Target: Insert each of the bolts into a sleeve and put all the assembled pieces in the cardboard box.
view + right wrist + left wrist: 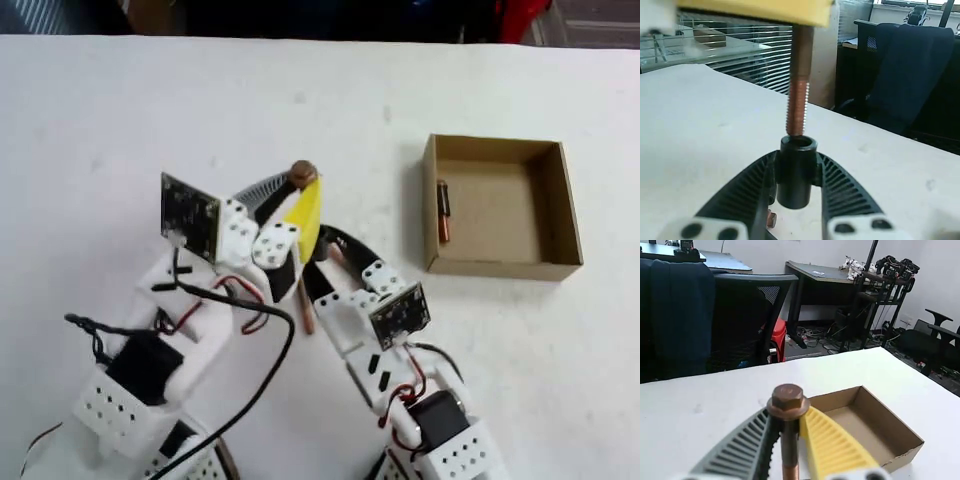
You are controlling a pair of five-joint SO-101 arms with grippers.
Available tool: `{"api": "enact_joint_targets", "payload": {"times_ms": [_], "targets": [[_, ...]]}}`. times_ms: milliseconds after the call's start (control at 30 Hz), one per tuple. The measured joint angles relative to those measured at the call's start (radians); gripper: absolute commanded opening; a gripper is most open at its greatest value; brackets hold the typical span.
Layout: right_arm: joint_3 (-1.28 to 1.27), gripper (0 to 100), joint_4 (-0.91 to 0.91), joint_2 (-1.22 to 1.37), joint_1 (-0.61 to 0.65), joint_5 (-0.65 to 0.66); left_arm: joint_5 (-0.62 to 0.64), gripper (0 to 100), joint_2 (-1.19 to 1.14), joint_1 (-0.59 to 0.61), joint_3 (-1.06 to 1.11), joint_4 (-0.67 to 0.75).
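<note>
Spreading across the whole high view, the white tabletop (150,100) carries everything. The two arms come up from the lower edge of the frame and meet just left of centre. The cardboard box (500,266) sits at centre right, open side up, well apart from the arms. The left tool (786,412), with one grey finger and one yellow, is pinching a copper-coloured bolt (786,401) just under its hexagonal head, the shank pointing down. The right tool (796,162), with black fingers, is clamped on a black sleeve (796,175) held upright with its open mouth up. The bolt's threaded tip stands right at that mouth, in line with the hole; whether it is inside I cannot tell. Inside the box, against its left wall, lies one assembled piece (443,211).
</note>
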State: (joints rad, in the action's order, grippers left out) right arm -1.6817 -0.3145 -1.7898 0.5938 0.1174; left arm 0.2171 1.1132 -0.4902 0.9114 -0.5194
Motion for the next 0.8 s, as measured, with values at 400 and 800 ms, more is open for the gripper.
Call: {"api": "enact_joint_targets", "payload": {"times_ms": [400, 800], "targets": [[0.0, 1.8, 0.0, 0.0, 0.0, 0.003, 0.0, 2, -0.02, -0.058, -0.015, 0.0], [0.0, 1.8, 0.0, 0.0, 0.0, 0.003, 0.0, 2, -0.02, -0.058, -0.015, 0.0]]}}
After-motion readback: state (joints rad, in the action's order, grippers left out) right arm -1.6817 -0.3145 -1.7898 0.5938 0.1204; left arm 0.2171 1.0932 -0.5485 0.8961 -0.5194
